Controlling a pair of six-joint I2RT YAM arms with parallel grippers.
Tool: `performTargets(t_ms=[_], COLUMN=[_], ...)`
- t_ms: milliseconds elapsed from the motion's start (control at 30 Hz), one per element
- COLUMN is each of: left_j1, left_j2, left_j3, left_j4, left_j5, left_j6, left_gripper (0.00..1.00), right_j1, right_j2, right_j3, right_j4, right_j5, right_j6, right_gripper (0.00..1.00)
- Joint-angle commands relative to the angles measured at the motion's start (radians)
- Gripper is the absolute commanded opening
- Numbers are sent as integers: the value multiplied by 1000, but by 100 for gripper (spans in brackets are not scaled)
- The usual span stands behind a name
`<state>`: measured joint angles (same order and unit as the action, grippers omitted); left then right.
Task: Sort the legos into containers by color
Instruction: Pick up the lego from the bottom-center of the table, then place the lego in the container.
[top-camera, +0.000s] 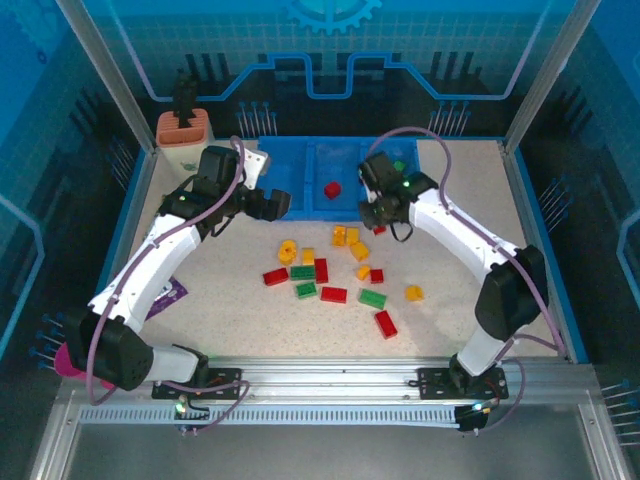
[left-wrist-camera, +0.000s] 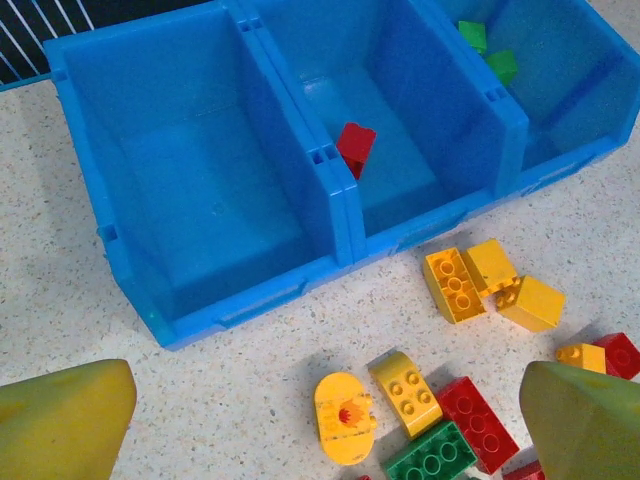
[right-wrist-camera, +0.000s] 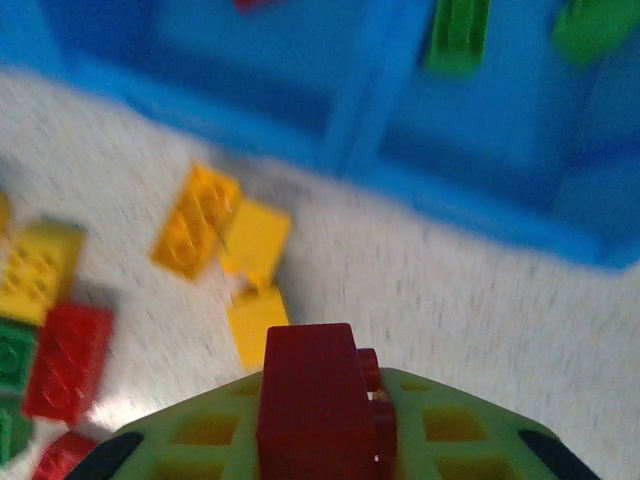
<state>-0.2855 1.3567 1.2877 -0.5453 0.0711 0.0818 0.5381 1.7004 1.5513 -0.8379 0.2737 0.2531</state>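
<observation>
Three compartments are sitting side by side in the blue tray (top-camera: 290, 166) at the far side of the bench (top-camera: 455, 325). Noting the right gripper (top-camera: 379, 226): it is pinching a red brick (right-wrist-camera: 315, 400) between its pads, jaws drawn narrow onto it, just in front of the tray's near wall and facing the divider between the middle and right compartments. A second red brick (left-wrist-camera: 356, 147) is lying in the middle compartment, clear of its left divider; two green bricks (left-wrist-camera: 503, 66) are lying in the right compartment. Meanwhile the left gripper (left-wrist-camera: 325, 390) is standing wide with nothing between its fingers, hovering over the bench in front of the left and middle compartments. Over a dozen loose legos (top-camera: 321, 270) are lying scattered on the bench between the arms, yellow, red and green mixed, with three yellow bricks (left-wrist-camera: 490, 285) clustering near the tray's near wall. Right wrist view is coming through blurred.
</observation>
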Motion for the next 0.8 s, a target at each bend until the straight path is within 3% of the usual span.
performTargets(t_ms=[0, 400, 600, 767], left_j1=[-4, -3, -3, -3], left_j2=[-19, -21, -25, -28], left_j3=[2, 5, 4, -15], left_j4=[-12, -10, -4, 8], left_j5=[-15, -16, -13, -10], left_j6=[19, 19, 20, 12], left_gripper=[100, 100, 99, 99], right_j1=[0, -27, -34, -49], right_j2=[112, 519, 743, 804], right_j3=[135, 526, 795, 825], right_j4=[10, 271, 263, 316], right_j5=[19, -45, 3, 41], right_j6=[-132, -195, -231, -246], right_gripper=[27, 29, 30, 31])
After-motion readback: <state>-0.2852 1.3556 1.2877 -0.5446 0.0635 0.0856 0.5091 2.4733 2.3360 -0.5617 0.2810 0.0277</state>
